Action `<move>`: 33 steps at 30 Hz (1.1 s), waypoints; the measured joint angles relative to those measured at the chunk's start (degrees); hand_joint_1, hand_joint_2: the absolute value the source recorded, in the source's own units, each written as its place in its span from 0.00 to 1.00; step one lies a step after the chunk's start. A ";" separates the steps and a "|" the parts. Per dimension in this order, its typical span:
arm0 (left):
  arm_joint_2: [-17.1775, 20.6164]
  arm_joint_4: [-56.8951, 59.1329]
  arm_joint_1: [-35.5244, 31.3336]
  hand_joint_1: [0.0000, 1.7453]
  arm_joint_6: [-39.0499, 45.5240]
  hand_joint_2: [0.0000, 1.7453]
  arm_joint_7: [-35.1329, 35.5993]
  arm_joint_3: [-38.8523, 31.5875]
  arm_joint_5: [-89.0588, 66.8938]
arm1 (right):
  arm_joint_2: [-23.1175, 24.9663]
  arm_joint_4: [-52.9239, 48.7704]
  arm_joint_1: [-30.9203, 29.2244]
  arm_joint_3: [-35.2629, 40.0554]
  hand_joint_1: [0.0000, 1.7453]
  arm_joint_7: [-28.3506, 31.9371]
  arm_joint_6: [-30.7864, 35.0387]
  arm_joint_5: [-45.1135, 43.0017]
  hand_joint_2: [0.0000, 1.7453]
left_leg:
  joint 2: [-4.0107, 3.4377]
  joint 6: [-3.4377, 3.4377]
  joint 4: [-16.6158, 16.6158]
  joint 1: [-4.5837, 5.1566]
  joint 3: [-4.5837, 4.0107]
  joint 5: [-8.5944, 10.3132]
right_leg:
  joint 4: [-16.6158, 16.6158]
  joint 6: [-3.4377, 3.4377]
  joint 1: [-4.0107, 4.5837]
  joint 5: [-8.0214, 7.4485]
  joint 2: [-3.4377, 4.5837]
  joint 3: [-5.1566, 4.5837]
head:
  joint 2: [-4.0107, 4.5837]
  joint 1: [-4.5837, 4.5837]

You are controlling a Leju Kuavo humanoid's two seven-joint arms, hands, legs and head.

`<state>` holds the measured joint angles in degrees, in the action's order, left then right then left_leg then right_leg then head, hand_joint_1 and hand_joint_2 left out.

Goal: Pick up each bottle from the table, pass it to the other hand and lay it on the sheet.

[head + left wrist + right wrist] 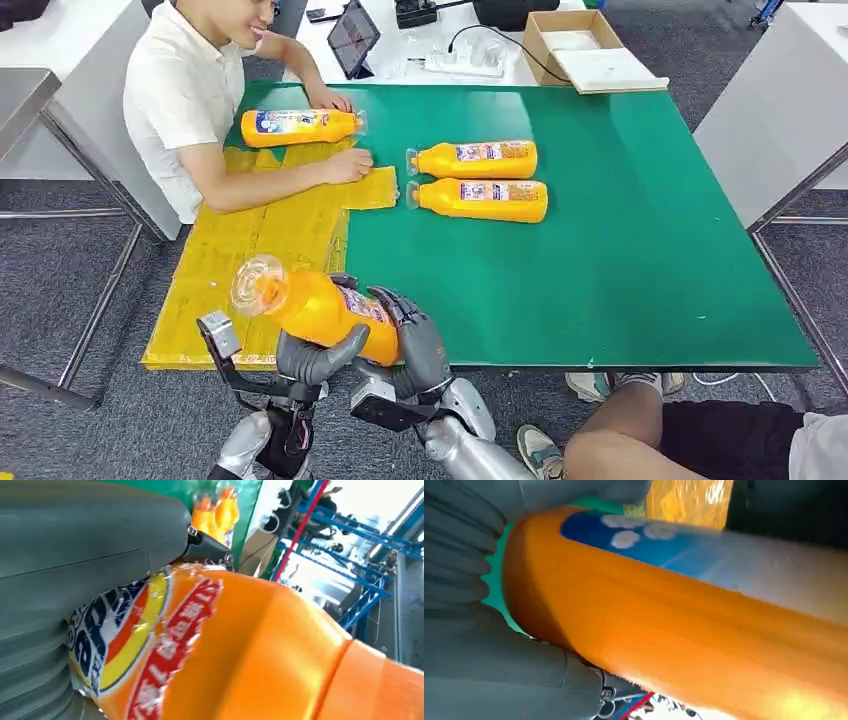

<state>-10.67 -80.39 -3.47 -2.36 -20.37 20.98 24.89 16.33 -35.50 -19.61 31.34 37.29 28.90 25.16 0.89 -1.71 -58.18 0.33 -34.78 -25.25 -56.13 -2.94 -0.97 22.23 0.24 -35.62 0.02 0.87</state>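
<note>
An orange bottle (322, 308) with a clear cap hangs above the near table edge, cap toward the yellow sheet (250, 260). My left hand (312, 362) grips it from below, thumb against the label (125, 630). My right hand (420, 345) is open around its base, with a gap between the base and that palm. Only my left hand holds it. Another bottle (298, 127) lies on the sheet's far end. Two more bottles (480, 159) (485, 199) lie side by side on the green table (620, 260).
A person in a white shirt (180, 90) sits at the far left with a forearm and hand (345, 167) on the sheet. Another person's knee (650, 430) is at the near right edge. A cardboard box (580, 45) and a tablet (353, 38) stand on the far table.
</note>
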 measured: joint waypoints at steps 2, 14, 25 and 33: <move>0.00 0.20 -0.57 1.00 1.29 1.00 -0.89 -0.02 -1.93 | 0.00 -0.04 0.29 0.52 0.00 0.30 -0.03 -0.76 0.00 | 0.02 0.00 0.00 0.00 -0.01 0.00 | 0.00 0.00 0.00 0.00 -0.01 0.00 | 0.00 0.02; 2.25 1.14 -2.61 1.00 4.72 1.00 -3.06 -0.96 -8.27 | -4.72 -8.90 2.51 8.07 0.00 0.87 1.79 -1.13 0.00 | -0.02 0.00 0.00 0.00 -0.03 0.00 | 0.00 0.00 0.00 -0.01 0.00 -0.01 | 0.00 0.04; 6.08 3.24 -6.76 1.00 31.41 1.00 -2.40 -7.41 -55.05 | -7.10 -12.90 5.79 5.90 0.00 0.26 4.81 8.66 0.00 | 0.01 0.01 0.00 -0.03 -0.03 0.01 | -0.01 0.00 0.02 0.00 0.00 -0.02 | 0.00 0.04; 7.39 8.99 -11.67 1.00 33.70 1.00 3.48 -9.62 -68.39 | -7.58 -18.42 8.96 2.43 0.00 -0.28 4.72 10.57 0.00 | 0.07 -0.01 0.00 -0.01 -0.05 0.02 | 0.00 -0.01 0.00 -0.01 -0.02 -0.02 | 0.00 0.04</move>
<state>-3.28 -71.40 -15.14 31.34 -16.90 11.37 -43.50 8.74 -53.91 -10.66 33.77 37.01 33.62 35.73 0.96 -1.72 -58.18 0.32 -34.83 -25.24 -56.13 -2.95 -0.97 22.22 0.21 -35.65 0.02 0.92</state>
